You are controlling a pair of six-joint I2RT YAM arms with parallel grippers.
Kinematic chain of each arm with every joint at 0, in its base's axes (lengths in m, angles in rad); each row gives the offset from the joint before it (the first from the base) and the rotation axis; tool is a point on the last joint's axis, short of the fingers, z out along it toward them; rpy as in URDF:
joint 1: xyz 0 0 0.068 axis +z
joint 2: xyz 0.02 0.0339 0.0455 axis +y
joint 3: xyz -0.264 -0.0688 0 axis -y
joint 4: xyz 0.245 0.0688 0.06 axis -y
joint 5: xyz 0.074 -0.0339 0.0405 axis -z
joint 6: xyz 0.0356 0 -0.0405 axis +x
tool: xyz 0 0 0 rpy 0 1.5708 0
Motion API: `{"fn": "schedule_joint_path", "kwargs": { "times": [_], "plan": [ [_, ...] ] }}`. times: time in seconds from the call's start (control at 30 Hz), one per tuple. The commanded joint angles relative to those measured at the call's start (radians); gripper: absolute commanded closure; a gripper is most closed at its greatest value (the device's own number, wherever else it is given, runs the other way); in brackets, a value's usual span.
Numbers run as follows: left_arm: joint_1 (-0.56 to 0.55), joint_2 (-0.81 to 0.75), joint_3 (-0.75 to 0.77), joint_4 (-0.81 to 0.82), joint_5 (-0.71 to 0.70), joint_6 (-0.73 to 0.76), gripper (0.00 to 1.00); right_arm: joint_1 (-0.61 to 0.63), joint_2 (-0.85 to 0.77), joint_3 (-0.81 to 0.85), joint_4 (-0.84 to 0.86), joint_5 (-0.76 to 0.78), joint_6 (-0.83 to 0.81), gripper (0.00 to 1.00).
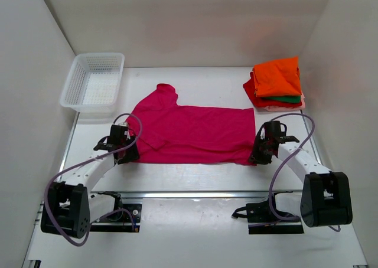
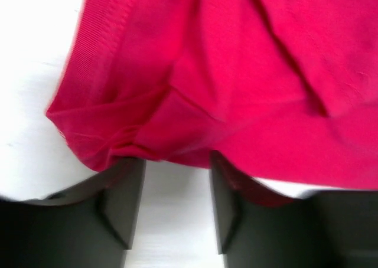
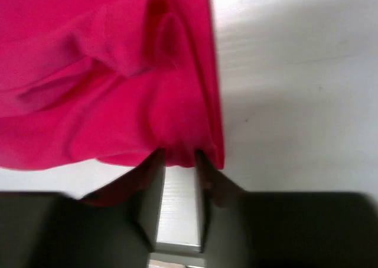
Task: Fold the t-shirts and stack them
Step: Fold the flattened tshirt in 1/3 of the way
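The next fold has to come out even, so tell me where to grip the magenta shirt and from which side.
Grip the magenta shirt at the two corners of its near edge, coming in low over the table from the arms' side. It lies flat, its long way left to right, with that edge straight and facing the arms. The left tool and right tool stand at those corners.

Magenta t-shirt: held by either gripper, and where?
Left gripper stands open at the near left corner of the magenta t-shirt; right gripper, jaws narrow, meets the near right corner, grip uncertain.
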Motion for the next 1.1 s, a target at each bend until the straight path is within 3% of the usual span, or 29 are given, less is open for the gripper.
{"fn": "schedule_joint_path", "kwargs": {
  "times": [0.0,0.07,0.13,0.23,0.47,0.63,0.9,1.0,1.07],
  "plan": [
    [0.052,0.058,0.028,0.047,-0.047,0.032,0.57,0.000,0.028,0.004,-0.007,0.041,-0.036,0.95],
    [0.075,0.107,0.040,0.061,-0.033,0.035,0.65,0.003,0.034,0.007,-0.025,0.058,-0.061,0.99],
    [0.092,0.154,0.059,0.064,-0.039,0.044,0.84,-0.006,0.037,0.012,-0.039,0.068,-0.055,1.00],
    [0.104,0.173,0.070,0.051,-0.056,0.051,1.00,-0.020,0.045,0.039,-0.063,0.049,-0.076,1.00],
    [0.101,0.109,0.065,0.014,-0.087,0.066,1.00,-0.104,0.102,0.107,-0.143,0.102,-0.177,1.00],
    [0.094,0.040,0.096,-0.066,-0.019,0.061,1.00,-0.210,0.099,0.122,-0.174,0.095,-0.262,1.00],
    [0.017,-0.040,0.103,-0.164,0.168,-0.003,0.99,-0.118,0.152,0.173,-0.235,0.087,-0.287,1.00],
    [0.025,-0.072,0.082,-0.187,0.195,0.009,0.89,-0.101,0.146,0.187,-0.246,0.067,-0.286,1.00],
    [0.049,-0.121,0.074,-0.186,0.199,0.015,0.69,-0.092,0.094,0.208,-0.249,0.055,-0.280,1.00]
  ]
}}
